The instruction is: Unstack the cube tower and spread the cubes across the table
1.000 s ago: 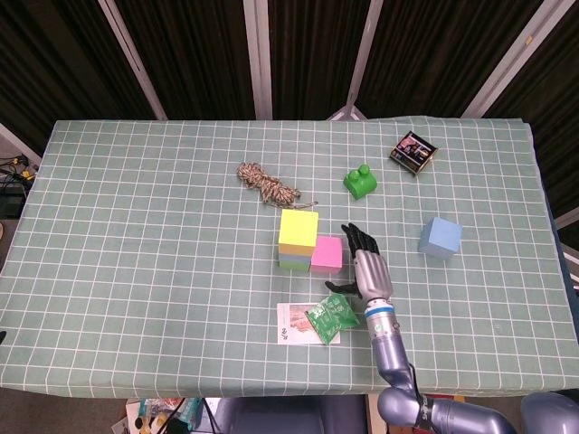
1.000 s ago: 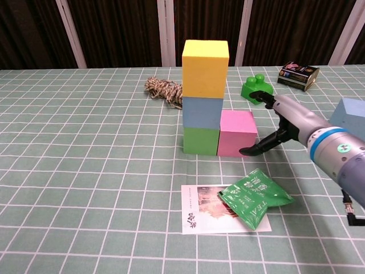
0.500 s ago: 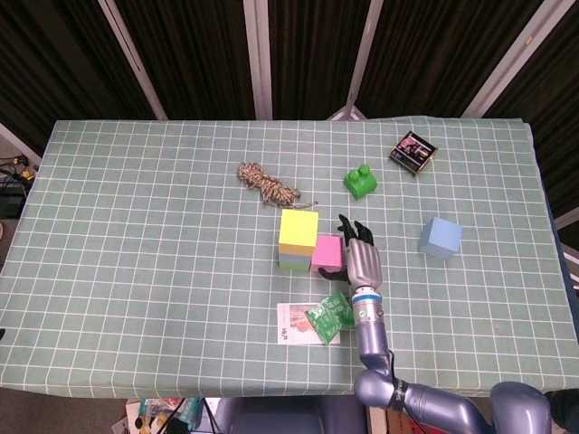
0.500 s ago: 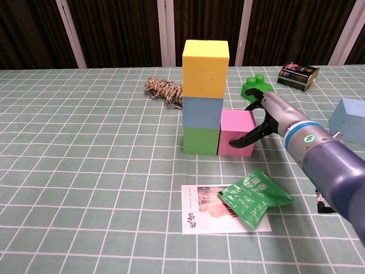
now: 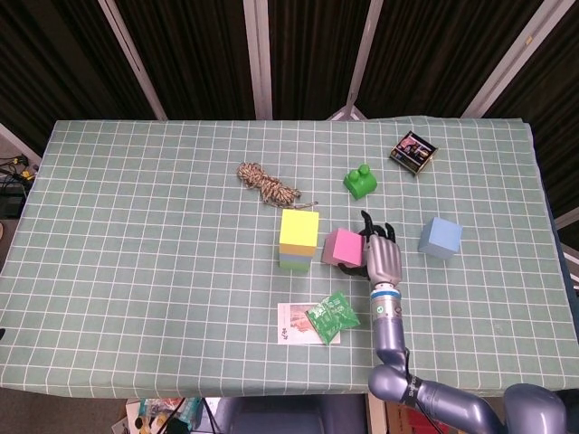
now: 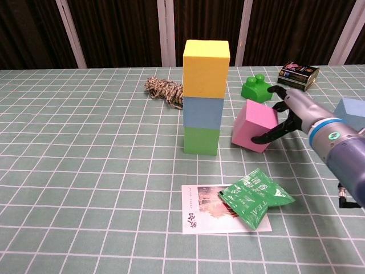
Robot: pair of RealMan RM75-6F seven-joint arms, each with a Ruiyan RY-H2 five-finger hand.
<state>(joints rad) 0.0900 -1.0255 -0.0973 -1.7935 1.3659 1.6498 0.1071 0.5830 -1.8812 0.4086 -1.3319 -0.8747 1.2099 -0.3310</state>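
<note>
**Pink cube gripped beside the tower**

Green checked tablecloth against dark curtains. I hold the pink cube tilted in my right hand, thumb near, fingers far, just right of the tower of yellow, blue and green. The cube looks light, foam-like and slightly squashy; opposite flat faces suit gripping. My left hand is out of view.

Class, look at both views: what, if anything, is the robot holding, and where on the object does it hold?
The right hand grips the pink cube at its right side, lifted and tilted, apart from the tower. No left hand shows.
</note>
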